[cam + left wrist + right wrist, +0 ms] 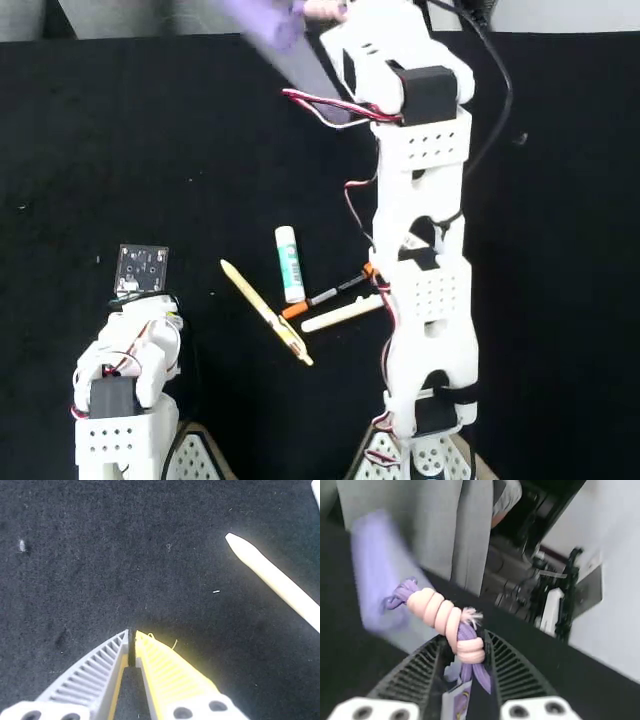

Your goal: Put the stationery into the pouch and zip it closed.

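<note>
The right gripper [462,642] pinches the pink-and-purple braided cord [445,617] of the soft lilac fabric pouch [272,35], held blurred over the black table's [120,150] far edge; the left gripper [132,639] sits closed and empty, near left. A white glue stick [289,263], yellow pencil [262,308], orange-capped pen [325,296] and cream pen [342,313] lie centre.

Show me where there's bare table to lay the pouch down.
Widest free patch: upper left of the black table, bordered by the pouch, the glue stick and the left arm. Another strip lies right of the right arm. Crowded: the centre, where glue stick, yellow pencil, orange pen and white stick cluster beside that arm.
</note>
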You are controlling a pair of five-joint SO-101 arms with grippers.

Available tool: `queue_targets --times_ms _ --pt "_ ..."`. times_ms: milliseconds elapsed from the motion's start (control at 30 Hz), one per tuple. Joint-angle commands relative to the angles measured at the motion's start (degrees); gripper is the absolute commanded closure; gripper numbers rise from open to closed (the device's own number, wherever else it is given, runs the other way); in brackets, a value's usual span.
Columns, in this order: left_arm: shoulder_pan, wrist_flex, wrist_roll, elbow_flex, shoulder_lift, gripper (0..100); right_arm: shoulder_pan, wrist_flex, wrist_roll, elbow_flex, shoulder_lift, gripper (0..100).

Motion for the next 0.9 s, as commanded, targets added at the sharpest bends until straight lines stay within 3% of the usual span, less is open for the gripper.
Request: queue_targets --times_ms 0,233,533,867 --pt "0.84 0.18 0.26 1.27 0.09 97 -0.88 4.31 0.26 -2.77 -1.54 96.0" --pt "0.84 0.18 0.26 1.27 0.09 97 -0.88 13.45 -0.09 -2.77 -4.62 96.0" --pt "0.84 0.18 0.26 1.27 0.09 97 0.88 13.71 -0.18 -1.54 -7.69 96.0" --pt "0.84 0.18 0.26 1.27 0.09 97 -1.58 13.54 0.26 17.45 -19.74 96.0"
